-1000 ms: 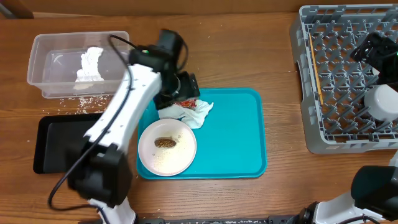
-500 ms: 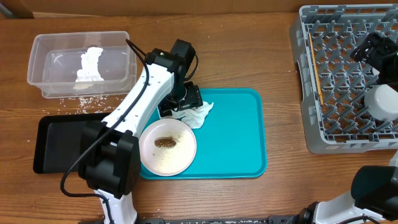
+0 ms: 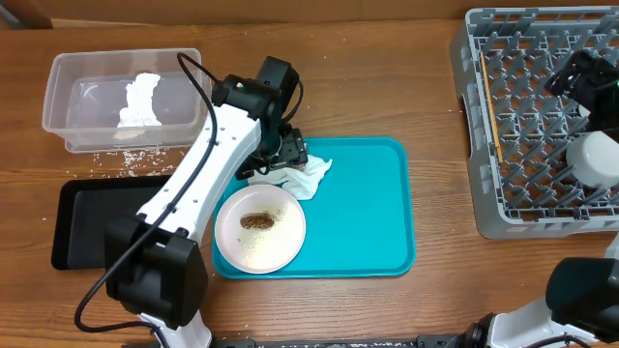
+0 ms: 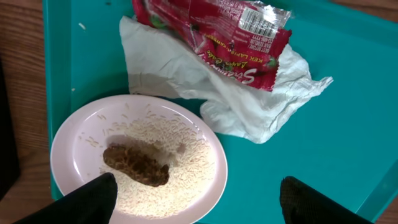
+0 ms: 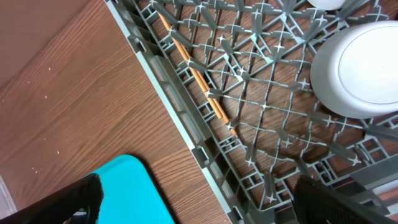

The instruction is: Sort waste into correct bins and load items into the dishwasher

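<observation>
My left gripper (image 3: 286,151) is open and empty, hovering over the red printed wrapper (image 4: 214,38), which lies on a crumpled white napkin (image 4: 249,109) on the turquoise tray. In the left wrist view its fingertips (image 4: 93,199) frame a white plate (image 4: 74,140) holding a brown food scrap (image 4: 135,165) and rice. My right gripper (image 3: 577,79) is open and empty above the grey dish rack (image 3: 484,116). Chopsticks (image 5: 194,76) and a white bowl (image 5: 357,68) lie in the rack. The clear tub (image 3: 68,87) holds another white napkin (image 3: 140,100). The black tray (image 3: 92,227) sits below it.
The turquoise serving tray (image 3: 368,213) lies mid-table and its corner shows in the right wrist view (image 5: 127,193). Loose rice grains (image 3: 126,160) are scattered on the wood between tub and black tray. The left arm spans from the front edge to the tray.
The left arm's elbow swung right and then back a little, and its gripper shifted slightly down over the wrapper and napkin. The right arm has not moved.
</observation>
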You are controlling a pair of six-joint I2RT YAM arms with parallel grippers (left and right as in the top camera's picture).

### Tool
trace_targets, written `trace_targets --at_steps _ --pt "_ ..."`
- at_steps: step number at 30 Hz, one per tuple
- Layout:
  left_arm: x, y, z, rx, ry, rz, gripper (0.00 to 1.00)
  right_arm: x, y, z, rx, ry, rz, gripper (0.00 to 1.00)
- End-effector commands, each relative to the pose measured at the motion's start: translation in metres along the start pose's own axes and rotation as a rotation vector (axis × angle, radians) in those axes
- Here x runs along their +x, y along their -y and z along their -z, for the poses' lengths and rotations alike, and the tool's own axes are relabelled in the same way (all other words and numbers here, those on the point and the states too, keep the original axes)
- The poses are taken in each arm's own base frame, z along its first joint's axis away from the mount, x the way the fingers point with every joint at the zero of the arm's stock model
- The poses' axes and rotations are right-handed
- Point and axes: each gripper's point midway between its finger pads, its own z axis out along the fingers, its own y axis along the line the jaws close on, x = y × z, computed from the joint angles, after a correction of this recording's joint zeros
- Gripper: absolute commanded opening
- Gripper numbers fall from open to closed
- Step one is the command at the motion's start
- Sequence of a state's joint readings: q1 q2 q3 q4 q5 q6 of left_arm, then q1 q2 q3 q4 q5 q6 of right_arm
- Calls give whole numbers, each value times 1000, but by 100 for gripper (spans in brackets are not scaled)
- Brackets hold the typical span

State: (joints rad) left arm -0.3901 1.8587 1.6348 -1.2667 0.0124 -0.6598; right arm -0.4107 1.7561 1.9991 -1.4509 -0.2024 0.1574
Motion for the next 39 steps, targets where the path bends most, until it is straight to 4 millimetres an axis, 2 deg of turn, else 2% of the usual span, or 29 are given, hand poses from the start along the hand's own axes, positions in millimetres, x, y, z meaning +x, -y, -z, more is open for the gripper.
trace_targets --at_steps 1,8,13,19,28,32,37,39 --pt "7 4 -9 -15 9 31 82 -3 -1 4 -1 19 2 100" --pt "19 13 -46 -5 15 63 78 -3 -1 4 -1 19 1 100" --pt "7 24 -70 50 85 59 71 -3 -1 4 -1 19 1 100" --pt "1 33 -79 71 109 53 63 -3 -1 4 -1 19 1 100" --pt "10 45 -104 46 90 16 63 -3 -1 4 -1 19 1 100" --pt "7 42 -109 20 106 15 60 -3 -1 4 -1 19 1 100" --pt "6 40 -106 9 113 16 45 -3 -1 4 -1 19 1 100" --pt "3 36 -101 -17 122 17 33 -3 -1 4 -1 19 1 100"
